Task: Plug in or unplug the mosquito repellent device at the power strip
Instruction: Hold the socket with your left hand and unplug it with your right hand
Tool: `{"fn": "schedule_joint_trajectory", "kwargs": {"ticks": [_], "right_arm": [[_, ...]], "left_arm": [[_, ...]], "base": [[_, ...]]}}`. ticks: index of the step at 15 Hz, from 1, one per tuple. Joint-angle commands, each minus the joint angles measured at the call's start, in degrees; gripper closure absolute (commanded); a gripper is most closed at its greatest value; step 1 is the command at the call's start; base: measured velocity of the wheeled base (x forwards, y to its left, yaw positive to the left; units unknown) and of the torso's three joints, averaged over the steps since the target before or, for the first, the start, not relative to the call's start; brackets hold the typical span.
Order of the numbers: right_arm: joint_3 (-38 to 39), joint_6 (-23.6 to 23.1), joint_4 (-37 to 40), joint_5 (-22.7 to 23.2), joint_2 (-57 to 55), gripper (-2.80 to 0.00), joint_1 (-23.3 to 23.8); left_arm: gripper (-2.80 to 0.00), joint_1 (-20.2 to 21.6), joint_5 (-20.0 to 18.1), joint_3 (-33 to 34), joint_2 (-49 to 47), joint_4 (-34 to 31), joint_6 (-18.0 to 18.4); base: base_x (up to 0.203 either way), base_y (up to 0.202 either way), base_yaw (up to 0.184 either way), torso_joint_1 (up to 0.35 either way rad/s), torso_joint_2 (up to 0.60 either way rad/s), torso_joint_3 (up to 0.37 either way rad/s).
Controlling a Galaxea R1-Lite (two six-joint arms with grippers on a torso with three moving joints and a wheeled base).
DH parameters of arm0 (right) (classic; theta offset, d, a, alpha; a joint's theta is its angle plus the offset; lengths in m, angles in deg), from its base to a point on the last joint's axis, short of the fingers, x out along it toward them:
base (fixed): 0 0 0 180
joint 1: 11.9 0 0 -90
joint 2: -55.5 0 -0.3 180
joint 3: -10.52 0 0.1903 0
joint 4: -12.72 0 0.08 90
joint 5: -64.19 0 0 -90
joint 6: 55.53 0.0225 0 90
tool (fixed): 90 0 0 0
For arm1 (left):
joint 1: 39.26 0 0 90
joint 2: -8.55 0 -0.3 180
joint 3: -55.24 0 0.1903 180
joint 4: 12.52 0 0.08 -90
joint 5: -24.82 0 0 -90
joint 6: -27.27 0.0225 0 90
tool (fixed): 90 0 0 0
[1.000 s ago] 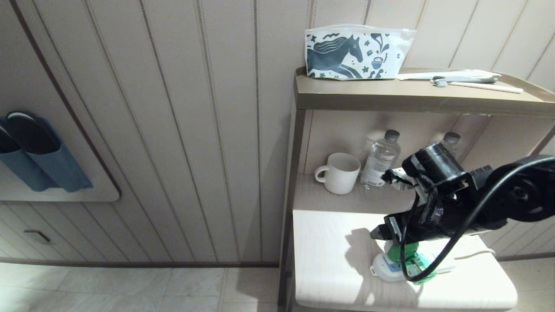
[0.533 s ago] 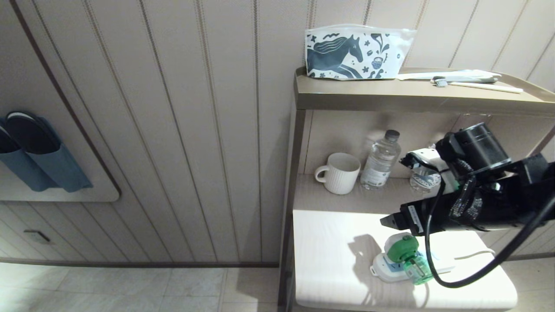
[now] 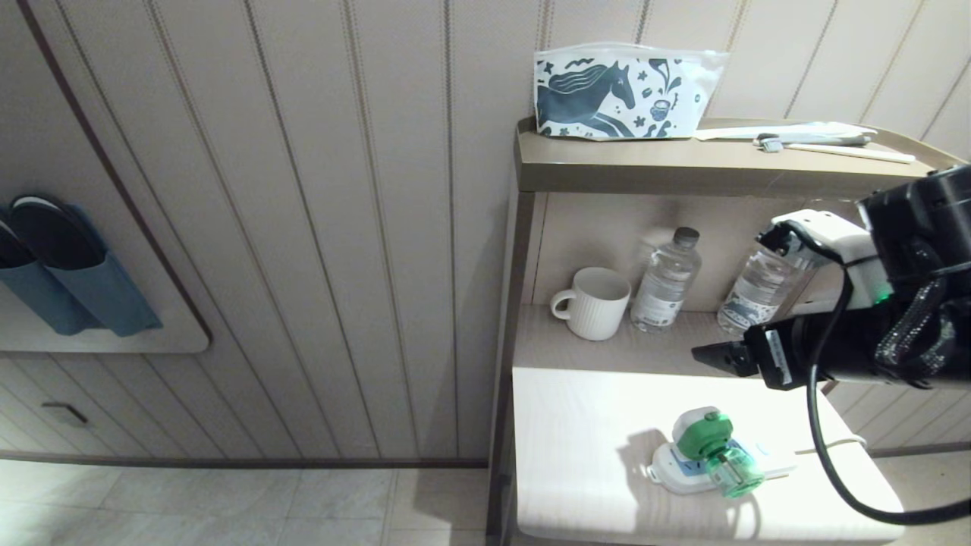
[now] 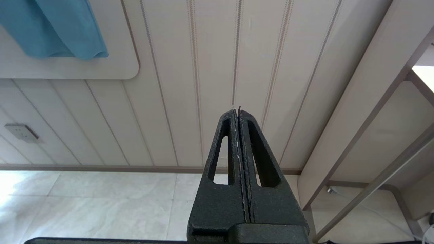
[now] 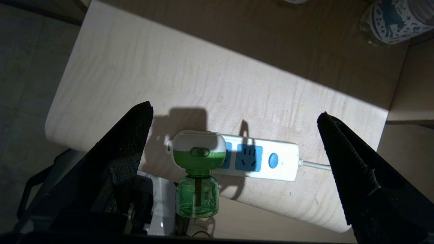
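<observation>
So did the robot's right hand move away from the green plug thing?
Yes. The right gripper has risen and pulled back toward the right, off the mosquito repellent device, which sits in the power strip. It is now level with the bottle shelf.

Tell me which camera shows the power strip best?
The right wrist view: the power strip lies straight below, blue sockets and cord plain. The head view shows it small and partly hidden by the repellent device. The left wrist view misses it.

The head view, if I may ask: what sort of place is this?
Probably a hotel room: slippers in a wall holder, a toiletry pouch on a shelf unit, and bottled water beside a mug.
</observation>
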Motion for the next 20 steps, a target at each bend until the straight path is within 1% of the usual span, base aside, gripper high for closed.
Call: {"fn": "schedule_joint_trajectory", "kwargs": {"ticks": [1,4,10,11,13,14,15,16,18,19,20], "right_arm": [[0.3,-0.6,0.0,0.0,3.6,-2.8,0.0],[0.7,-1.8,0.0,0.2,7.1,-2.8,0.3],[0.5,-1.8,-0.2,0.3,16.3,-2.8,0.3],[0.4,-1.8,-1.6,0.3,17.6,-2.8,0.7],[3.8,-1.5,-5.1,0.0,20.8,-2.8,1.3],[5.5,-1.5,-6.0,-0.4,23.1,-2.8,1.5],[6.2,-1.5,-6.4,-1.8,25.1,-2.8,2.1],[6.4,-1.6,-6.3,-3.5,26.9,-2.8,2.8],[8.0,-1.8,-5.0,-5.2,32.2,-2.8,3.5],[8.7,-1.9,-3.3,-5.7,34.7,0.0,3.7],[9.3,-1.8,-0.8,-6.3,37.2,0.0,3.7]], "left_arm": [[0.0,0.0,0.0,0.0,0.0,0.0,0.0],[0.0,0.0,0.0,0.0,0.0,0.0,0.0],[0.0,0.0,0.0,0.0,0.0,0.0,0.0],[0.0,0.0,0.0,0.0,0.0,0.0,0.0],[0.0,0.0,0.0,0.0,0.0,0.0,0.0],[0.0,0.0,0.0,0.0,0.0,0.0,0.0],[0.0,0.0,0.0,0.0,0.0,0.0,0.0],[0.0,0.0,0.0,0.0,0.0,0.0,0.0],[0.0,0.0,0.0,0.0,0.0,0.0,0.0],[0.0,0.0,0.0,0.1,0.0,0.0,0.0],[0.0,0.0,0.0,0.0,0.0,0.0,0.0]], "base": [[0.0,0.0,0.0,0.0,0.0,0.0],[0.0,0.0,0.0,0.0,0.0,0.0],[0.0,0.0,0.0,0.0,0.0,0.0],[0.0,0.0,0.0,0.0,0.0,0.0],[0.0,0.0,0.0,0.0,0.0,0.0],[0.0,0.0,0.0,0.0,0.0,0.0],[0.0,0.0,0.0,0.0,0.0,0.0],[0.0,0.0,0.0,0.0,0.0,0.0],[0.0,0.0,0.0,0.0,0.0,0.0],[0.0,0.0,0.0,0.0,0.0,0.0],[0.0,0.0,0.0,0.0,0.0,0.0]]}}
